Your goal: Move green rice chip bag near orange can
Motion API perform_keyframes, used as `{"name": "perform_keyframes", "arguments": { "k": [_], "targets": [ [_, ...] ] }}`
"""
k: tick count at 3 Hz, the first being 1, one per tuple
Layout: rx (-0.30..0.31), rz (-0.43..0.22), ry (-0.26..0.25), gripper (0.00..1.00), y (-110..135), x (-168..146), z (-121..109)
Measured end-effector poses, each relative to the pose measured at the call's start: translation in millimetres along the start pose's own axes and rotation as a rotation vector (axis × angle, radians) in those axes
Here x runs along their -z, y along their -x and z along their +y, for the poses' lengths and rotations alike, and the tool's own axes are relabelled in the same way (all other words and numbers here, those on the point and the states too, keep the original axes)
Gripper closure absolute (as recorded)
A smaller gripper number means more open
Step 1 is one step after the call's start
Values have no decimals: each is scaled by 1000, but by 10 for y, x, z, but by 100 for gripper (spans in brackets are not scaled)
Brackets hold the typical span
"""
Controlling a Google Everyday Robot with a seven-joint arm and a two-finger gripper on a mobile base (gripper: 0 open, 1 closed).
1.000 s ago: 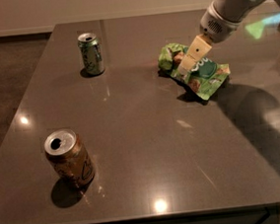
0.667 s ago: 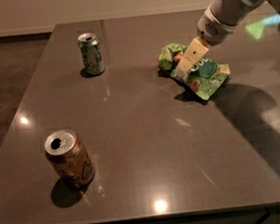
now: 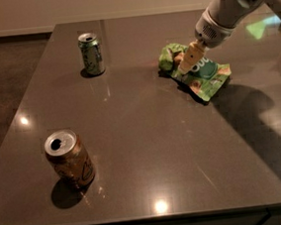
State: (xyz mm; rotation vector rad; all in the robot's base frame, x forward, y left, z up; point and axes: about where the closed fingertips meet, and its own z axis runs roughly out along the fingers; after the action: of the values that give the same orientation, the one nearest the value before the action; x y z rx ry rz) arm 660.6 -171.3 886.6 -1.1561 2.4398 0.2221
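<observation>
The green rice chip bag [image 3: 200, 72] lies crumpled on the dark table at the right rear, its teal logo partly showing. My gripper [image 3: 185, 66] comes down from the upper right on a white arm and sits on the bag's middle, its tan finger [image 3: 190, 57] pressed against the foil. The orange can [image 3: 69, 159] stands upright near the front left, far from the bag.
A slimmer green-and-white can [image 3: 91, 53] stands upright at the rear left. The table's front edge [image 3: 141, 219] runs just below the orange can. The arm's shadow falls on the table's right side.
</observation>
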Motion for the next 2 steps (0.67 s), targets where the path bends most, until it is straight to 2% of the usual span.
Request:
{"name": "perform_keyframes", "arguments": {
  "k": [1,2],
  "targets": [
    [23,-7,1,65,6,51,95],
    [99,-43,24,96,114,209,405]
  ]
}}
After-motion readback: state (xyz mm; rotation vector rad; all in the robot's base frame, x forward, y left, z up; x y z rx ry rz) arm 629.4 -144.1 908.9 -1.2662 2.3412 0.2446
